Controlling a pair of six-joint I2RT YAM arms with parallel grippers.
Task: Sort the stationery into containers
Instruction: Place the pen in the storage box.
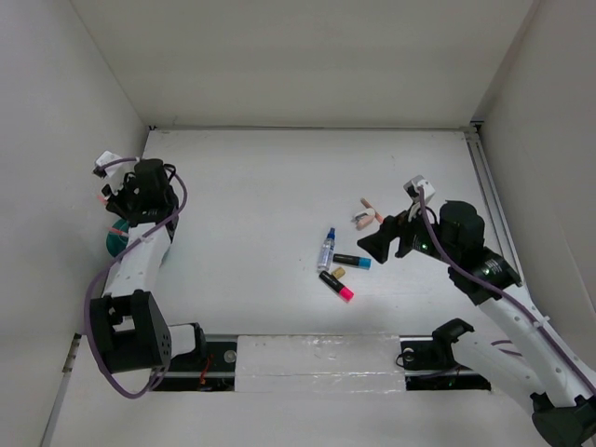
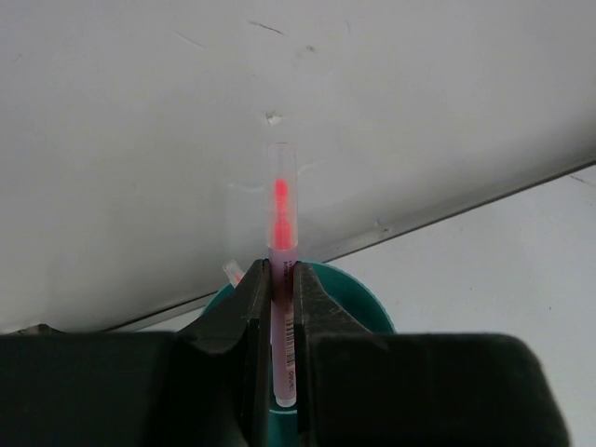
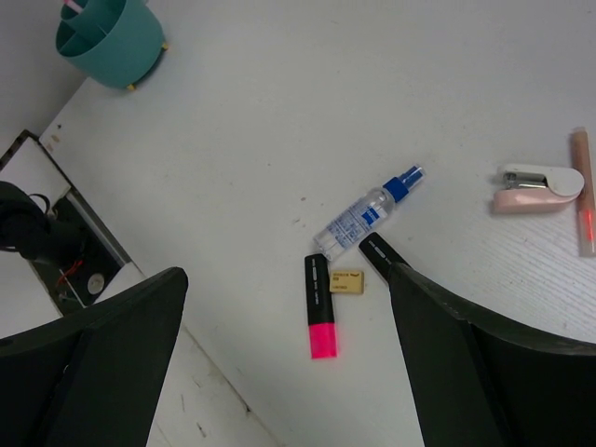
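A pink pen is clamped between the narrowly closed fingers of the left gripper, and it is held right above the teal organizer, which stands at the far left of the table close to the wall. The pen has not been let go, so this delivery is judged to be in its last step. 1 pink-tipped item is already seen standing in a compartment of the organizer; whether more lies inside cannot be told. The right gripper is spread wide and holds nothing, and it is poised over the loose group in the middle right of the table. 6 things are left there: a clear blue-capped tube, a black marker with a blue end partly hidden behind 1 finger in the wrist view, a tan eraser just beside it, a black marker with a pink end, and, a little apart, a small pink stapler with a second pink pen next to it. The task is therefore judged to be at an early stage: roughly 1 item is sorted, 1 is about to be dropped, and 6 are to be carried across the table, well apart from the organizer.
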